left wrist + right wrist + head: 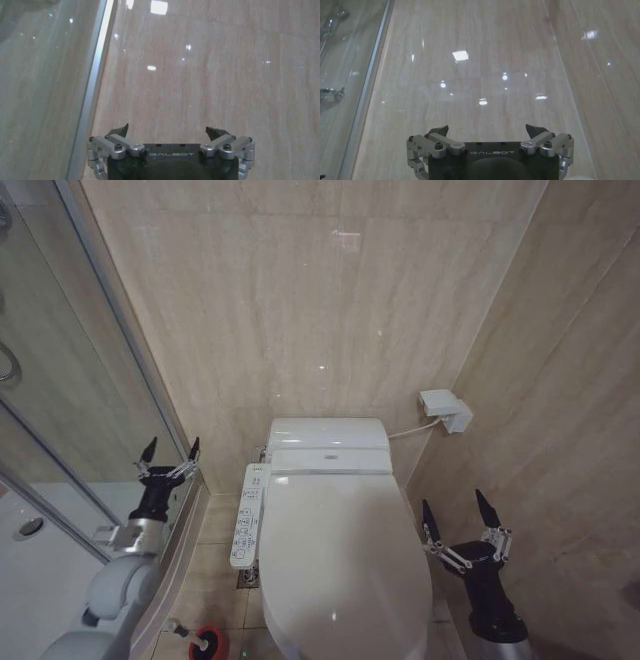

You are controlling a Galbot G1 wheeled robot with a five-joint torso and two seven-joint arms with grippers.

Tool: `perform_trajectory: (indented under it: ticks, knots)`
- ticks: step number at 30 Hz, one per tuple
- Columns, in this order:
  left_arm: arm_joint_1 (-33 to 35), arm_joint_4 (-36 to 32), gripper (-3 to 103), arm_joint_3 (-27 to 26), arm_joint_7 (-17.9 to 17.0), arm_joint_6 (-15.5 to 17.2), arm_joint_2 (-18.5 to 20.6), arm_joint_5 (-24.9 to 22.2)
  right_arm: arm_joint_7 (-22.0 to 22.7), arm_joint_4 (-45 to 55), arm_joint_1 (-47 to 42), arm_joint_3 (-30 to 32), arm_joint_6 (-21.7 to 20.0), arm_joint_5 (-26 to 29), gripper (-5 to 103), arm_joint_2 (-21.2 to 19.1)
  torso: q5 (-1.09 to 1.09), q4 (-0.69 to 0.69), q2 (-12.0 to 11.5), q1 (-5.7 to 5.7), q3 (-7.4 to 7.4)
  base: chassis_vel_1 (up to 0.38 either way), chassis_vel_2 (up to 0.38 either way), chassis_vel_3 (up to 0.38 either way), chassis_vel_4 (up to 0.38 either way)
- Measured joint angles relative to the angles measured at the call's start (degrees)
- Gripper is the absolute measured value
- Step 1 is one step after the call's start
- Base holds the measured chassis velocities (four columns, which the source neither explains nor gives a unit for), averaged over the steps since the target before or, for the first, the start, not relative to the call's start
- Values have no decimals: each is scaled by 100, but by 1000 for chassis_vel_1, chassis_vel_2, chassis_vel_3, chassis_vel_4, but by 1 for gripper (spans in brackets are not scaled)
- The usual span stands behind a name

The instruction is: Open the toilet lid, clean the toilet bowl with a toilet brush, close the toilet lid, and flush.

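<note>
Both jaws spread wide, holding nothing. Your left gripper (168, 452) raised beside shower glass (60, 380), left of toilet; right gripper (458, 515) raised by right wall, beside bowl (275, 642). Lid (340, 560) shut flat. Brush (185, 635) in red holder (208, 644) on floor, front-left of bowl, below button panel (246, 515).

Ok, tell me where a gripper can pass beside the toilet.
Bare tiled floor lies between the button panel and shower glass, behind the toilet brush; the open left gripper hovers there. Tighter on the other side: the open right gripper sits between the toilet lid and wall.
</note>
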Motion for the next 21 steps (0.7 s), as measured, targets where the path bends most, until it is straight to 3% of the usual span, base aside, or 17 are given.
perform_trajectory:
  ticks: [9, 21]
  knots:
    - [-383, 288, 100, 217, -3, -17, -57, 34, -229, -352, -111, -170, 72, -60, 100, -176, 1, 1, 0, 0, 0, 0, 0, 0, 0]
    - [-468, 378, 100, 74, -23, 11, 104, 18, -393, -1134, -53, -381, 229, -409, 100, -420, 1, 1, 0, 0, -1, 0, 0, 0, 0]
